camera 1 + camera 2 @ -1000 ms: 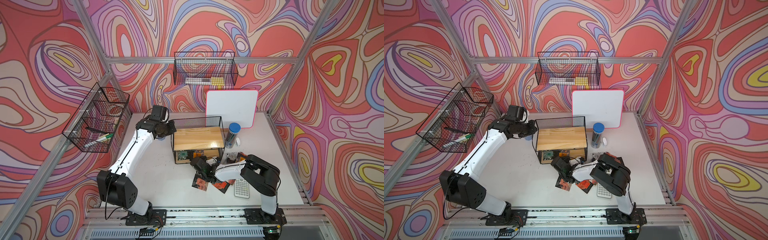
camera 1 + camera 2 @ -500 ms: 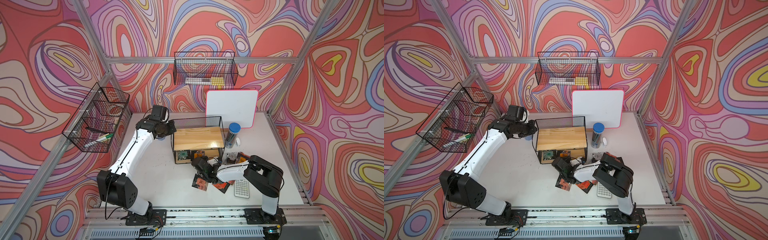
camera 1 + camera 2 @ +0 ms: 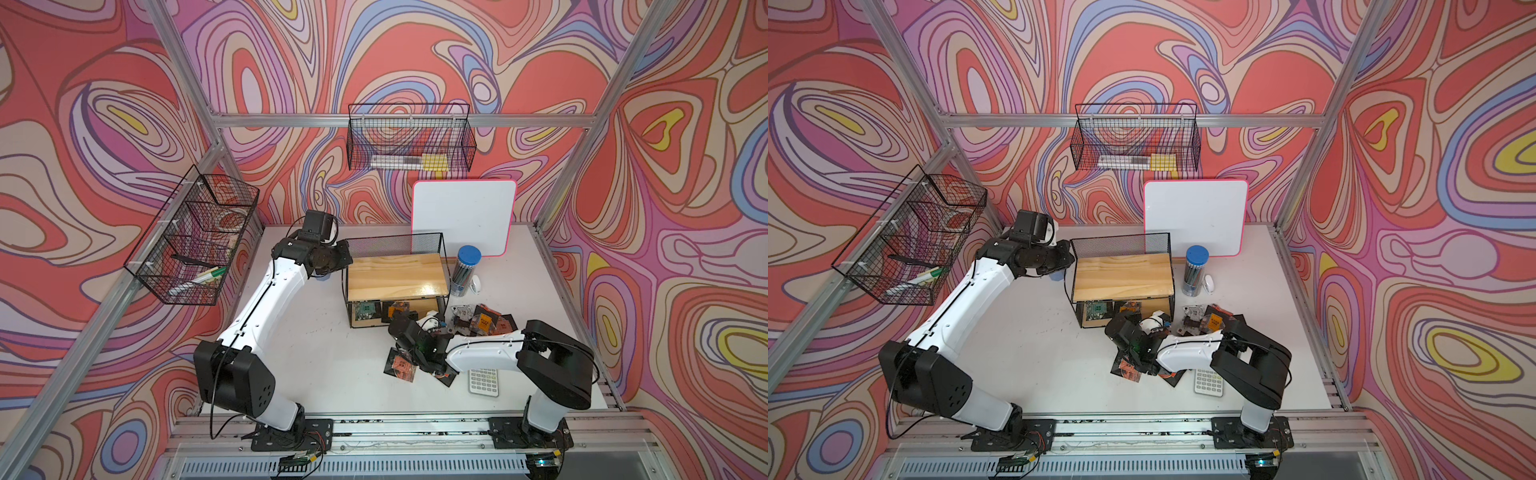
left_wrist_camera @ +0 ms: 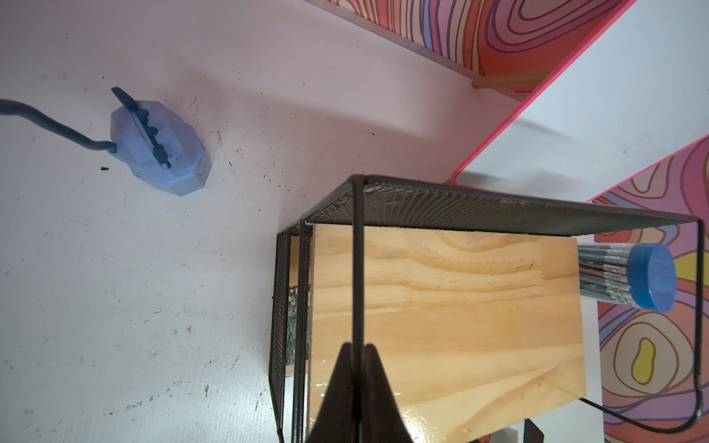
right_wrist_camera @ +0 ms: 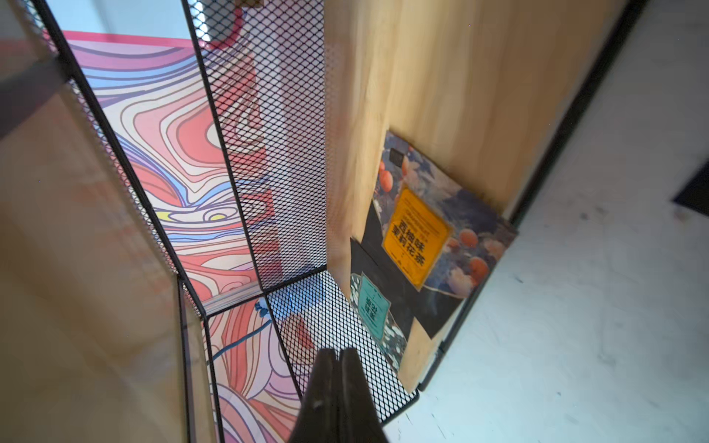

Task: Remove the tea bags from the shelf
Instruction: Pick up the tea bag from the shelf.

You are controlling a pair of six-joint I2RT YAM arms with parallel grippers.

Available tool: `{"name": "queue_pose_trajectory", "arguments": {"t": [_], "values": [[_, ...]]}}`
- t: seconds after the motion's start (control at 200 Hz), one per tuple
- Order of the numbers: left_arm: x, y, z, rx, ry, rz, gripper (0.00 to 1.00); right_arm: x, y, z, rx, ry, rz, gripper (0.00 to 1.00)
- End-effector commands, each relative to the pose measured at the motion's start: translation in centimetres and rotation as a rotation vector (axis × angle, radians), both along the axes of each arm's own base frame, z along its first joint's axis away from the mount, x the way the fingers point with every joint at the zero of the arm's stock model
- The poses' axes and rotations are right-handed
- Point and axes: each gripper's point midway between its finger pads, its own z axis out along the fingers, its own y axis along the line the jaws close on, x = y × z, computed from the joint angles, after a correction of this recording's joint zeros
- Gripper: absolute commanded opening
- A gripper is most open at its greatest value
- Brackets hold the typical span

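Now, left gripper clamps the shelf by its wire; right gripper, fingers pinched together and empty, faces tea bags on the lower board.

**A:** What do the walls look like?

**B:** They stand on three sides, covered in swirling bands of red, pink, purple, blue and yellow. A silver metal frame runs up the corners and across the back.

**A:** And underneath?

**B:** A white table, scuffed and speckled with small dark marks. A black wire basket hangs on the back wall, and a second basket on a side wall. A whiteboard with a pink edge leans at the back. The light is bright and even.
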Motion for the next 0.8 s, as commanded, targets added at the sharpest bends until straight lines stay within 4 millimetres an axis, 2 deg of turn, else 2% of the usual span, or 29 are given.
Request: {"name": "queue_pose_trajectory", "arguments": {"t": [0.0,0.09,0.22,0.351,0.376,0.631,0.791], "values": [[-1.1,1.4,-1.5,0.055,0.074,0.031,0.0,-0.8,-0.4,-1.0,0.094,0.035,-0.036,0.23],[-1.1,1.5,-1.6,0.056,0.076,0.03,0.0,-1.1,-0.2,-2.1,0.089,0.035,-0.001,0.38],[-1.1,1.5,-1.6,0.058,0.075,0.029,0.0,-1.6,-0.9,-3.8,0.064,0.068,-0.009,0.48],[-1.0,1.4,-1.6,0.056,0.076,0.026,0.0,-1.0,-1.9,-4.3,0.059,0.076,-0.022,0.49],[-1.0,1.4,-1.6,0.055,0.075,0.025,0.0,-0.9,-2.1,-5.4,0.028,0.093,-0.025,0.49],[-0.9,1.3,-1.6,0.053,0.077,0.024,0.0,-0.5,-2.2,-8.1,0.035,0.146,-0.051,0.51],[-0.9,1.3,-1.7,0.057,0.078,0.022,0.0,0.2,-2.3,-8.8,0.049,0.148,-0.084,0.49]]}}
